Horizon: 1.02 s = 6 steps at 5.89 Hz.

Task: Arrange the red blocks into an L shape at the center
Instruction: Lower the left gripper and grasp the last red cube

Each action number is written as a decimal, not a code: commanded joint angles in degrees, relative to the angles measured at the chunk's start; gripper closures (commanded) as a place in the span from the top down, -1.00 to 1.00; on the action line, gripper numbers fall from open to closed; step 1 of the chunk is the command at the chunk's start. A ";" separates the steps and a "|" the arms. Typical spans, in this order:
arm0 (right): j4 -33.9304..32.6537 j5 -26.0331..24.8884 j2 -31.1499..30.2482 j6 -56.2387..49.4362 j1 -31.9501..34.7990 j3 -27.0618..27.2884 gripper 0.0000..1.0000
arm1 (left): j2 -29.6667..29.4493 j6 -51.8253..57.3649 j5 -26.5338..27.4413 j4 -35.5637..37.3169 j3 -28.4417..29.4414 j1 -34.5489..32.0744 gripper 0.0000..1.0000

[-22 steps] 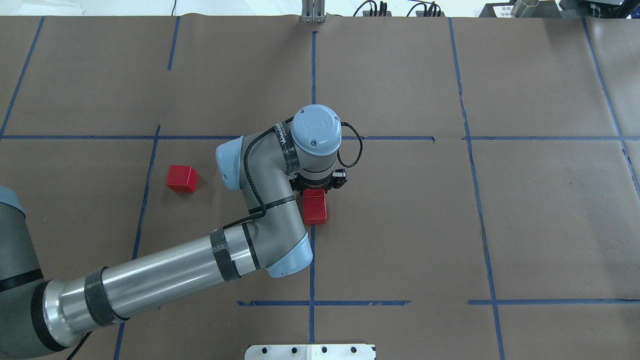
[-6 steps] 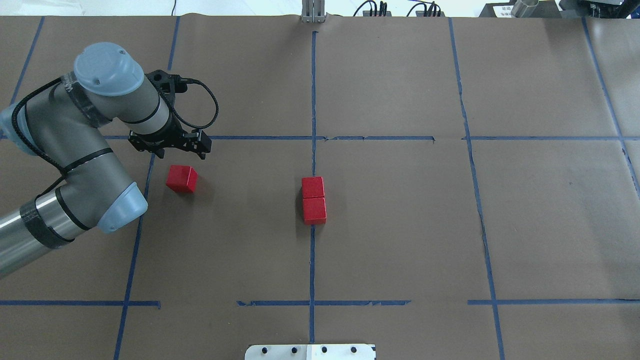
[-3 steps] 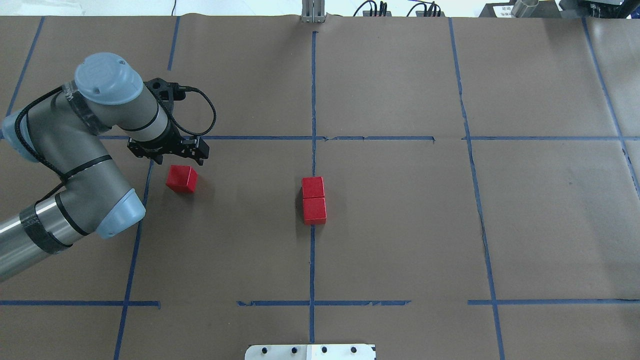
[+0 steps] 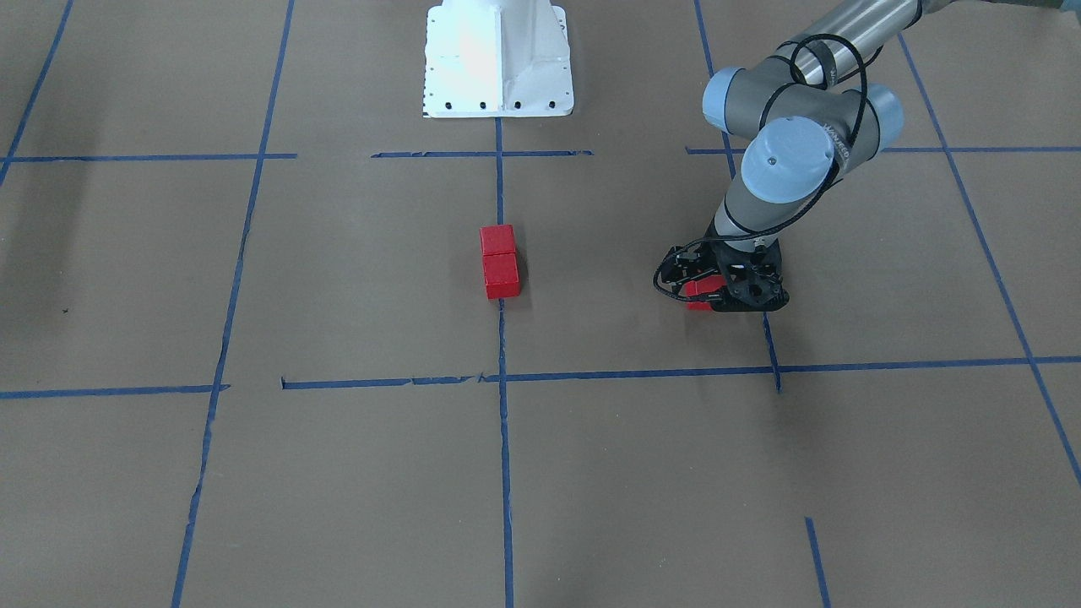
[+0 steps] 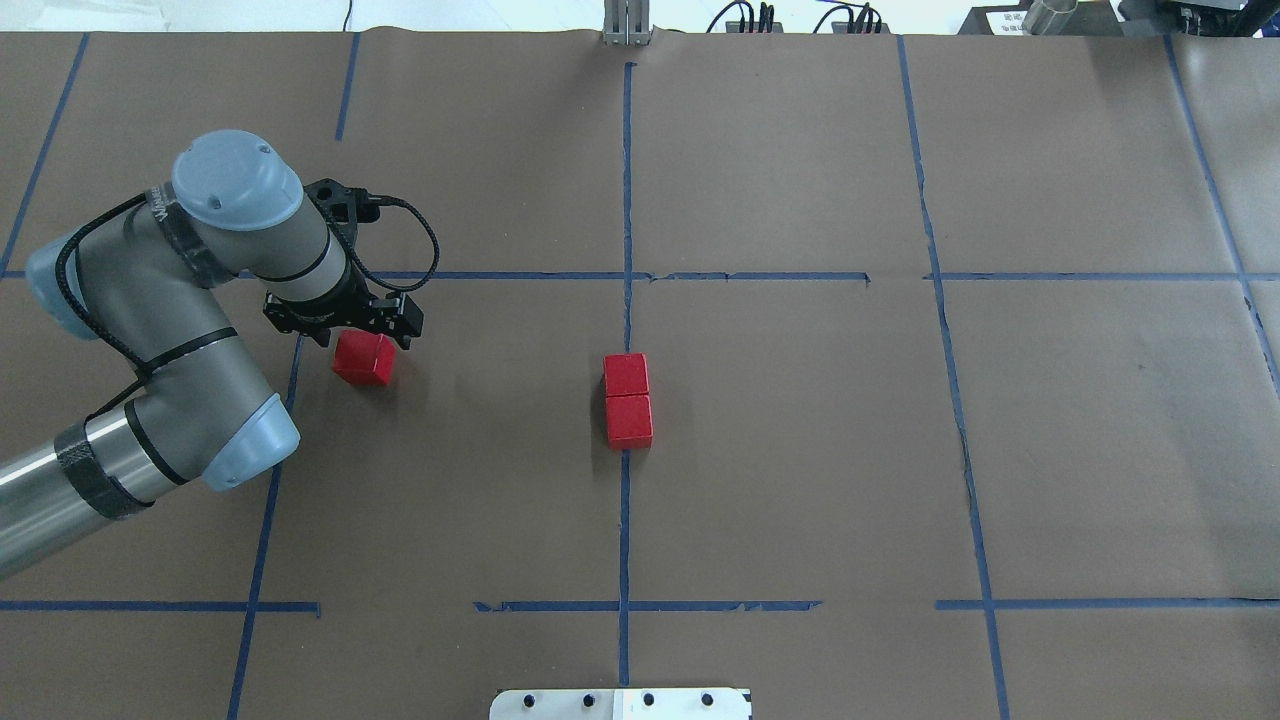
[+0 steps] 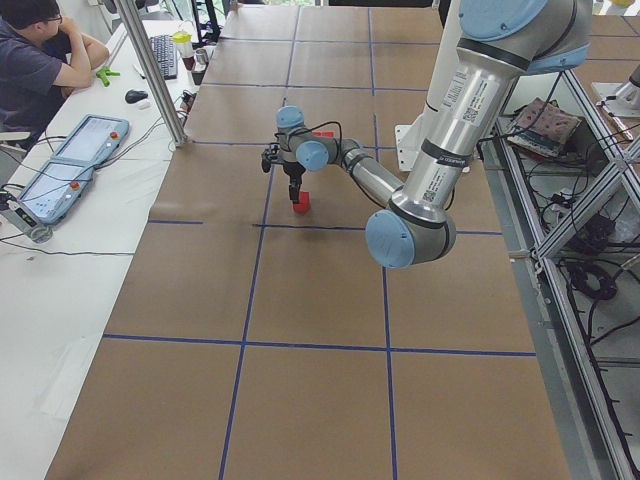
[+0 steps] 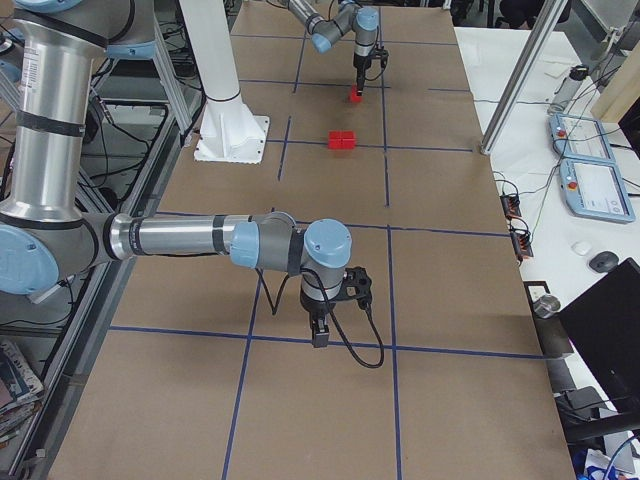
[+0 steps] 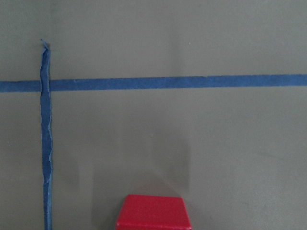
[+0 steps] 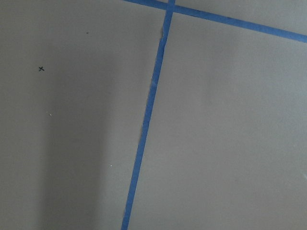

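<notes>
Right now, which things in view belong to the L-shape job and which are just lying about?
Job: two touching red blocks on the center tape line; loose red block; left arm's fingers by it.
Lying about: white base; right arm, far off; keyboard; mouse.

Even overhead light, soft shadows, sharp.

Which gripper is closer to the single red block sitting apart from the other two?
Left. The left gripper hangs right at the single block; the right gripper is far off on the opposite side, beyond the paired blocks.
</notes>
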 commanded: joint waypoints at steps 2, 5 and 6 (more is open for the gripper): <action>0.00 0.00 0.00 0.01 0.00 0.09 0.99 | 0.00 0.36 0.00 -0.09 1.28 0.39 0.89; 0.00 0.00 0.00 0.01 0.00 0.09 0.99 | 0.00 0.36 0.00 0.00 1.72 0.48 -0.08; 0.00 0.00 0.00 0.01 0.00 0.09 0.99 | -0.08 0.54 -0.09 0.00 1.20 0.48 -0.31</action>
